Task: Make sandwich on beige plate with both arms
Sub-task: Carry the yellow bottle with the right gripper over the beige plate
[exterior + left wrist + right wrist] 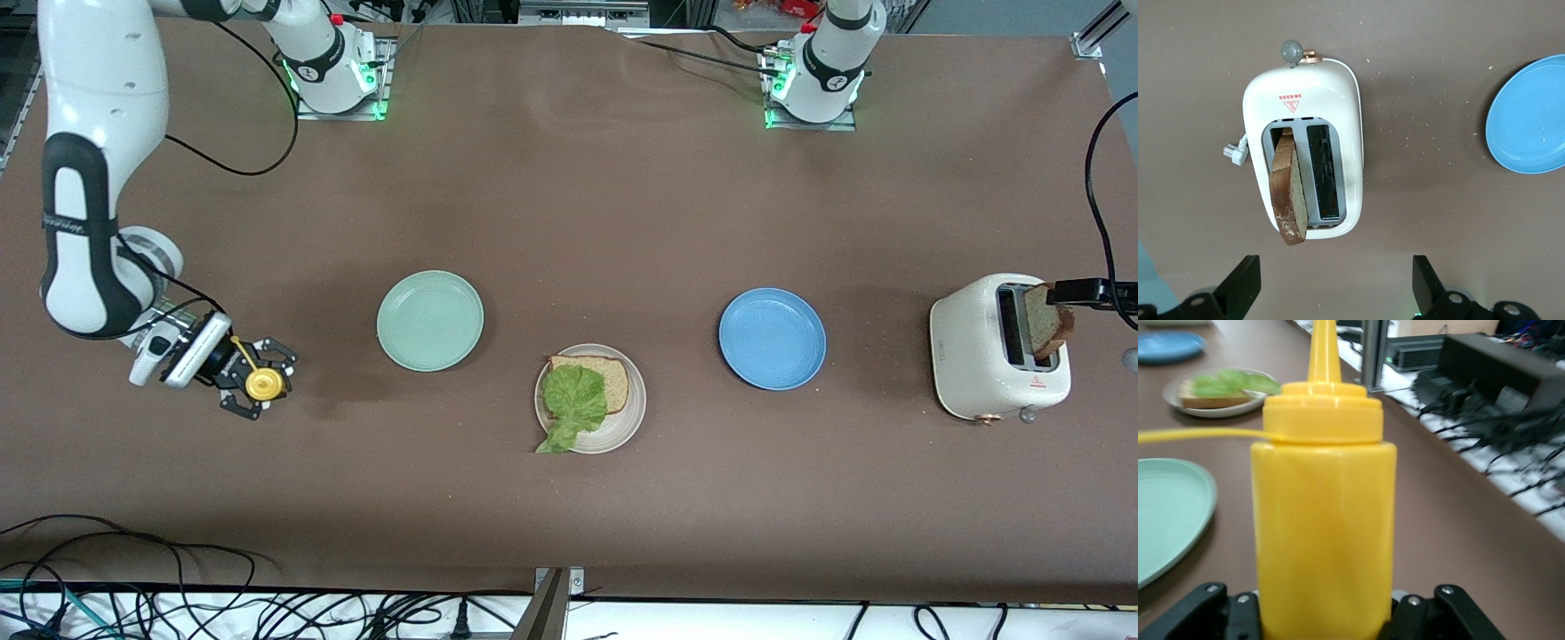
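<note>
Brown cloth covers the table [569, 204] in the front view, and near its middle sits the round beige plate [629, 418] carrying one square slice of speckled brown bread [609, 378] with a ruffled green lettuce leaf [573, 402] laid on it, the leaf's tip hanging over the plate's rim. A round mint-green plate [430, 320] lies toward the right arm's end and a round blue plate [772, 338] toward the left arm's end, both bare. At the left arm's end stands a white two-slot toaster [973, 356] with a second slice of brown bread [1047, 322] tilted out of one slot. The left gripper [1080, 292] is over the toaster, not touching that slice. The right gripper [258, 378], over the table at the right arm's end, is clamped on a yellow plastic squeeze bottle [264, 384].

From the left wrist, the toaster [1305, 107] and the leaning slice [1289, 193] lie below the black fingers [1239, 283], which stand spread wide apart.

From the right wrist, the yellow bottle [1323, 507] fills the picture, held at its base; the beige plate [1178, 401] with bread and lettuce shows farther off.

By judgement, the base and lettuce are done, the sauce is still to come; the top slice is not yet lifted out and placed on the lettuce.
</note>
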`<state>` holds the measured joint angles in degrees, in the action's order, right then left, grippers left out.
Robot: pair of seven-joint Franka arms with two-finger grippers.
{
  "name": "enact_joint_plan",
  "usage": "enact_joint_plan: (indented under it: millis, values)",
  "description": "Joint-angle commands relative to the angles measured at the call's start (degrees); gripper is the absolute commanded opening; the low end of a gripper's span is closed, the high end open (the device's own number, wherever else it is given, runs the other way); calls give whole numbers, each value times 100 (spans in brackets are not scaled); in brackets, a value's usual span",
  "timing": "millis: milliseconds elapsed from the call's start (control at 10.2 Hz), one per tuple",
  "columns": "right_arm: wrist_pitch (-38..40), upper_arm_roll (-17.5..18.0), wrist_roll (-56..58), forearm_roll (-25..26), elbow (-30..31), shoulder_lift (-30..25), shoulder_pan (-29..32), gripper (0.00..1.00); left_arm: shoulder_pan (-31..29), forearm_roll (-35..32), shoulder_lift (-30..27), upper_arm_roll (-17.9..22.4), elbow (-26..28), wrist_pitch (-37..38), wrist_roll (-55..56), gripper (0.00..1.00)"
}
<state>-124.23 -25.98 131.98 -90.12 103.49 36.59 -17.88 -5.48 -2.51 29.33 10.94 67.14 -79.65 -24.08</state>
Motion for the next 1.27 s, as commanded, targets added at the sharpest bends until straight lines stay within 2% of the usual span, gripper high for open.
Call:
enact_joint_plan:
  millis: [0,391,781,977,1172]
  values:
    - [-1136,-47,-931,282,-257,-187,-697,0,3,-171,-111,-48,98,2,-18,100]
    - [-2190,-47,-4585,2809,-768,-108,-1733,0,12,-171,-111,-48,98,2,-18,100]
    - [-2790,-47,-7750,5524,-1023,313,-2648,0,12,-171,-112,-48,98,2,-18,100]
    - [-2730,-47,-9131,7254,-1198,480,-2922,0,12,-162,-111,-48,98,2,-18,100]
    - [-2197,-38,-10187,8409,-1461,726,-3238,0,12,-162,-111,-48,98,2,-18,100]
